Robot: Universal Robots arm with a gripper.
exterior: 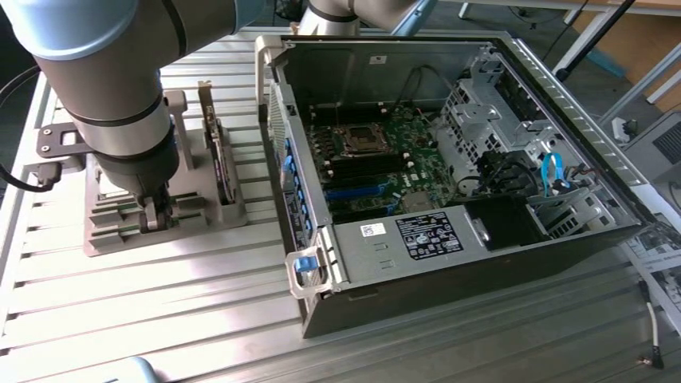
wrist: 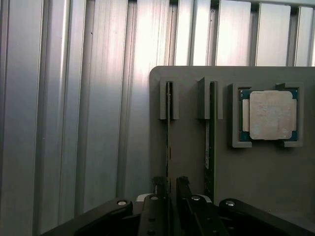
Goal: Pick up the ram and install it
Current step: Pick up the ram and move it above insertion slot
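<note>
Pick-up step in hand. Ram (wrist: 169,128) seen on edge in gray holder (wrist: 266,177) slot, straddled by gripper (wrist: 170,183). Jaws held apart, nothing clamped yet. Squeeze centred on thin board judged required; tilt to be avoided.

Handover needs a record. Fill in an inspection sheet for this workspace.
Surface: slatted metal table.
Job's things: ram upright in a slot of the grey holder; case open, motherboard exposed.
Clutter: CPU and card in the holder.
Grippers: gripper open, jaws either side of the ram, not closed on it.
Cables: blue cable inside the case; black cable at the exterior view's left; white cable at its right.
Surroundings: metal legs beyond the case.
</note>
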